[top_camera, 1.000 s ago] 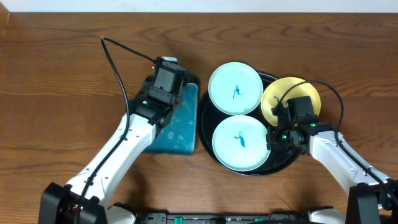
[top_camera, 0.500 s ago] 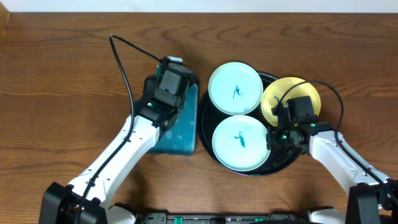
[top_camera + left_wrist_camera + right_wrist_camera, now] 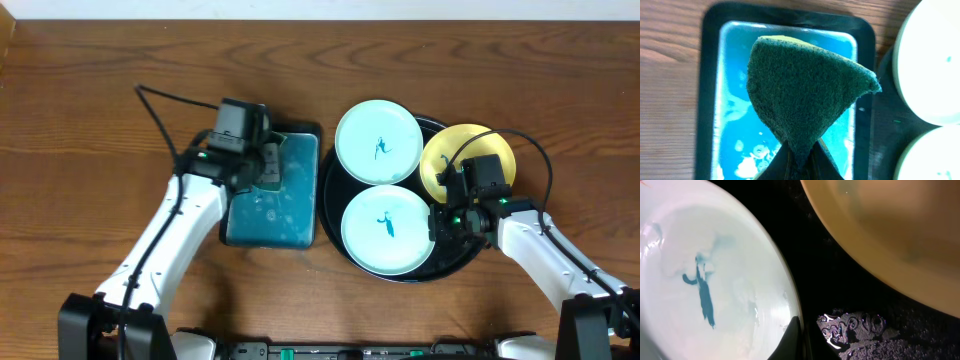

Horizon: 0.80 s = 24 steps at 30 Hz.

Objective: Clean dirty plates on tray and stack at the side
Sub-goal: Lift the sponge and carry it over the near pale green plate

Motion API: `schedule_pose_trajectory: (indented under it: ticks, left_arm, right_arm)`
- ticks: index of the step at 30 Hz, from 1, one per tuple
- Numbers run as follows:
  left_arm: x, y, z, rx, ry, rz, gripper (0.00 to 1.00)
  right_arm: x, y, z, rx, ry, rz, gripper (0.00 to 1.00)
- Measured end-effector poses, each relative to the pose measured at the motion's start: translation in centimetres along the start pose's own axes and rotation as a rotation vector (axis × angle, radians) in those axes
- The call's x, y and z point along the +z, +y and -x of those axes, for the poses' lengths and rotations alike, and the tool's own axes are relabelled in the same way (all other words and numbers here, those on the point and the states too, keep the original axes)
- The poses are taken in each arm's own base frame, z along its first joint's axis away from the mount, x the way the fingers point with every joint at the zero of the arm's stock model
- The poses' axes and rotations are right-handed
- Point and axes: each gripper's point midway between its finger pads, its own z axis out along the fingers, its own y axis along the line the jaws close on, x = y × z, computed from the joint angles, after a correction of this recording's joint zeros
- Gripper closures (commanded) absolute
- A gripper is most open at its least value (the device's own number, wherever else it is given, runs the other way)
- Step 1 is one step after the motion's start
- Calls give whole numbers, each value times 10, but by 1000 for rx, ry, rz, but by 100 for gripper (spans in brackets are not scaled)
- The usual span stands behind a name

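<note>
left gripper (image 3: 799,161) is clamped on the sponge (image 3: 805,95), dirty plates (image 3: 378,141) sit near, off to its right (right gripper (image 3: 800,332): closed)

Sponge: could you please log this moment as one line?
left tool: grips sponge over teal tray | right tool: at mint plate rim | plates: all on black tray

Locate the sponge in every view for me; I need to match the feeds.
Overhead: the sponge is left of centre, above the teal sponge tray.
Left wrist: the sponge fills the middle.
Right wrist: not in it.
Shared landmark: the black tray, also at the left wrist's right side and across the right wrist view.
</note>
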Motion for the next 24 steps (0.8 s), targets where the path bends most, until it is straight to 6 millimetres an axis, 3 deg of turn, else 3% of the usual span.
schedule_pose_trajectory:
  ticks: [11,24]
  left_arm:
    - [-7,-29,-3,-48,53,-247,93]
    - [-9,-38,9,-121,19,-294,92]
  right_arm:
    - [0,0,0,1,2,-1,99]
    - [0,0,-1,1,3,0,99]
